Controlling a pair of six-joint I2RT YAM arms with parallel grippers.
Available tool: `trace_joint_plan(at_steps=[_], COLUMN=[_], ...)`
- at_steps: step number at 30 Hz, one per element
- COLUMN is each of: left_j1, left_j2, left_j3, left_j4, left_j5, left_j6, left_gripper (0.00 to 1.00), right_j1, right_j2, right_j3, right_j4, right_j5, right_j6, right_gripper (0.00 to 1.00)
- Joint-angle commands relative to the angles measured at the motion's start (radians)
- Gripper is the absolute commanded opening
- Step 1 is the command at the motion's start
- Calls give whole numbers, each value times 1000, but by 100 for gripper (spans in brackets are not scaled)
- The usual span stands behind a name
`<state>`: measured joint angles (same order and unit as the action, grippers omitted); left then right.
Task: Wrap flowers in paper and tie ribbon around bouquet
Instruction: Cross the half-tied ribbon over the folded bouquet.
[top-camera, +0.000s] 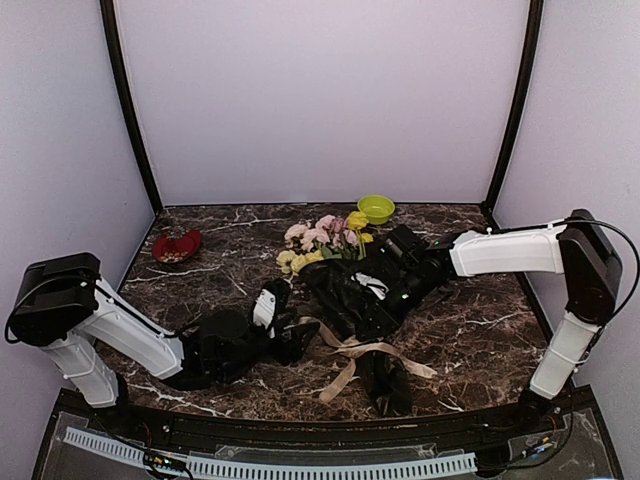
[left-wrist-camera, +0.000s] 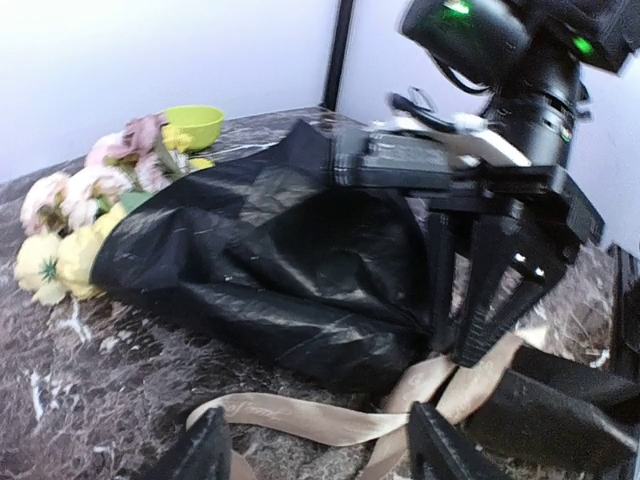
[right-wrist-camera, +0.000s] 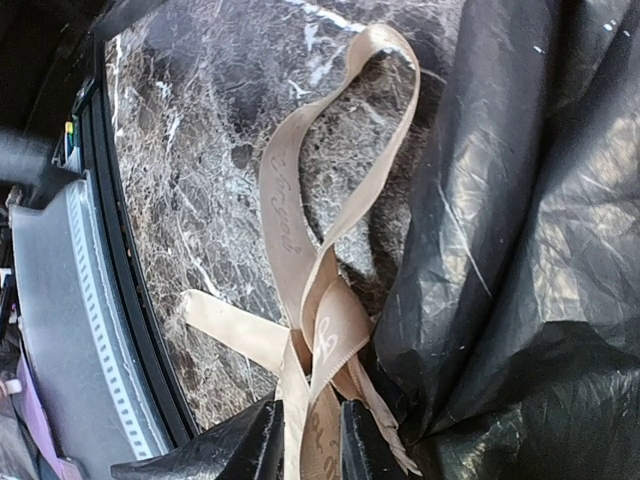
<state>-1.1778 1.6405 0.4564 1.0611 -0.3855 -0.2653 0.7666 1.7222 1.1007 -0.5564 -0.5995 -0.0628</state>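
Wrapped bouquet lying on its side near the middle of the table, with the heads toward the far edge and the narrow end toward the near edge. The flowers are pale pink and yellow blooms that protrude from the cone's wide mouth. The paper is a black, glossy, crinkled sheet, folded loosely around the stems and bulging in broad creases. The ribbon is a flat beige band across the cone's lower part. It crosses itself in a loose open loop, with its free ends spread toward the near edge.
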Motion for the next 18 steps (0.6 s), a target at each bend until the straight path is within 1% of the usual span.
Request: trace_joint_plan(at_steps=[1,3,5,6,8,10,12,15,18], left_j1=[-44,-51,-51,-51,-51,-51,-49,-47,-38], left_j2=[-12,5,21,30,52,81,117,162,194], left_j3=[66,57,39,45,83,137,170,195,233], left_j4=[-68,-31,20,21,-35,-102,-128,-103,-122], left_j5=[220,279,275,266,254,275,301,253,268], left_j6=[355,445,518,557,603,629,651,672,686], left_gripper=[56,56,59,61,64,69,73,74,73], right_j1=[0,2,5,4,6,6,6,6,8], right_j2=[-39,-39,-41,-42,-45,-46,-51,-61,-72], right_j3=[-9,-14,-23,-27,-29,-28,-22,-19,-29], right_j4=[-7,-15,-19,-18,-17,-19,-21,-14,-2], right_j5=[17,25,27,28,31,33,30,10,-17], right_j6=[2,1,2,4,8,9,9,11,11], right_gripper=[21,21,18,16,11,7,5,4,4])
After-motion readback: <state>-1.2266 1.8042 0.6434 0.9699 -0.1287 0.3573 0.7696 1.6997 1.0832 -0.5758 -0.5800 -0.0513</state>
